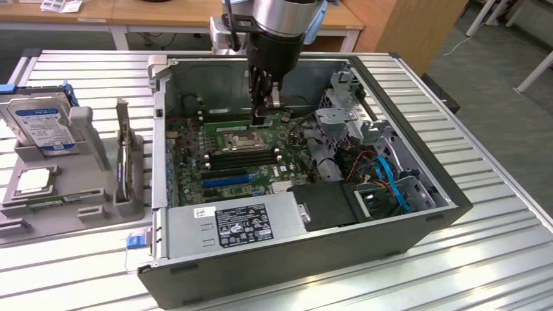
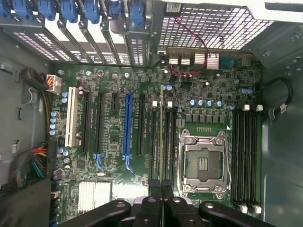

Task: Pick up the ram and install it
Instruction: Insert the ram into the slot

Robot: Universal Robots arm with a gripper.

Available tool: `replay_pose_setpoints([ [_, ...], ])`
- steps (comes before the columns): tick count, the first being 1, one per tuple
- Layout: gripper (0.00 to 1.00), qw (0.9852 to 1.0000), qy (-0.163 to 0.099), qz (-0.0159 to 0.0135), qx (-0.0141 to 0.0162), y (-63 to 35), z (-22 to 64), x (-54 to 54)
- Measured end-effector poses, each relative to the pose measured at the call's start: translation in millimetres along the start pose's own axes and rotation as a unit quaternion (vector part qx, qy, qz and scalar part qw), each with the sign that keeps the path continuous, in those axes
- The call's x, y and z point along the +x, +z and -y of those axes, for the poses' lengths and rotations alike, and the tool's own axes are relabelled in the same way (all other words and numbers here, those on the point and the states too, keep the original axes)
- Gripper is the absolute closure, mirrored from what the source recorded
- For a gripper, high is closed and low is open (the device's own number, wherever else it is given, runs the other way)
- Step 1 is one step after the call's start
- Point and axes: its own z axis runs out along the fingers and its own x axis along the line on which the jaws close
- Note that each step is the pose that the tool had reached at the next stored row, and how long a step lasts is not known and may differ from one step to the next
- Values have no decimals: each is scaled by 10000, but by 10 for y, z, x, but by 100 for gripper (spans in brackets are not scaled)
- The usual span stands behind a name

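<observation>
Wrist view: gripper (image 2: 162,201) nearly closed, pinching 1 ram (image 2: 162,142) edge-on over memory slots (image 2: 154,142) beside processor socket (image 2: 203,163); pickup done, seating judged unfinished.

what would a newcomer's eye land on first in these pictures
An open dark grey computer case lies on a ribbed metal table, and the black robot fingers reach down into it. They are shut on the long thin green ram stick, seen edge-on by the square silver CPU socket. At the exterior view's left, a blue-labelled silver hard drive stands in a grey holder.
</observation>
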Motion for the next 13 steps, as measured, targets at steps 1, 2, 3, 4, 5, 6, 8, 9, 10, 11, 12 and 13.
replay_pose_setpoints([
  [1, 88, 10000, 0, 0, 0, 6, 1, 0],
  [2, 88, 10000, 0, 0, 0, 13, 1, 0],
  [3, 88, 10000, 0, 0, 0, 19, 1, 0],
  [4, 88, 10000, 0, 0, 0, 25, 2, 1],
  [5, 88, 10000, 0, 0, 0, 31, 2, 1],
  [6, 88, 10000, 0, 0, 0, 37, 3, 1],
  [8, 88, 10000, 0, 0, 0, 48, 3, 1],
  [9, 88, 10000, 0, 0, 0, 54, 4, 1],
  [10, 88, 10000, 0, 0, 0, 60, 4, 2],
  [11, 88, 10000, 0, 0, 0, 66, 5, 2],
  [12, 88, 10000, 0, 0, 0, 71, 5, 2],
  [13, 88, 10000, 0, 0, 0, 76, 6, 2],
])
